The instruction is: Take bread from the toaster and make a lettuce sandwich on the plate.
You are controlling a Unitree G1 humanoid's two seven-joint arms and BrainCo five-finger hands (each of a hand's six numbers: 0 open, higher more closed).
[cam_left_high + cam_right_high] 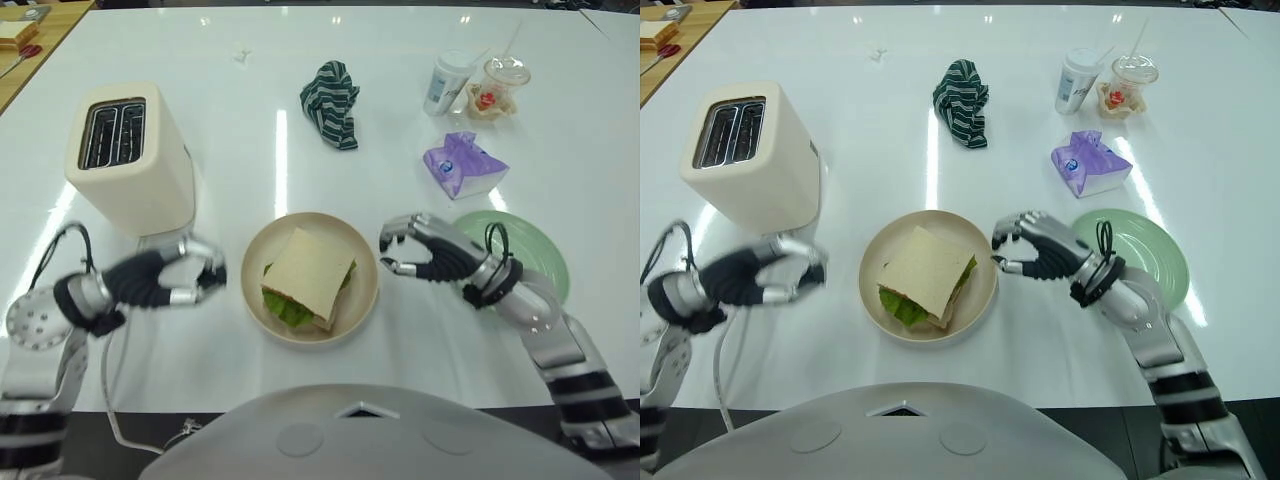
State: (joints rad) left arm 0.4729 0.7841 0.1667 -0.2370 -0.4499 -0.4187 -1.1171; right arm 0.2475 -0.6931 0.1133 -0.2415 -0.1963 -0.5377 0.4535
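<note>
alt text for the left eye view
A lettuce sandwich sits on a beige plate, between the robot's empty, curled left hand and right hand. A cream toaster stands far left, a green plate right.

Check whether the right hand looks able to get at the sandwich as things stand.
Probably yes. The right hand sits curled and empty just beside the right rim of the plate, with nothing between it and the sandwich; the green plate lies on the hand's other side.

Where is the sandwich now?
Left eye view, near centre: sandwich on the beige plate, between left hand and right hand, toaster to its back-left.
</note>
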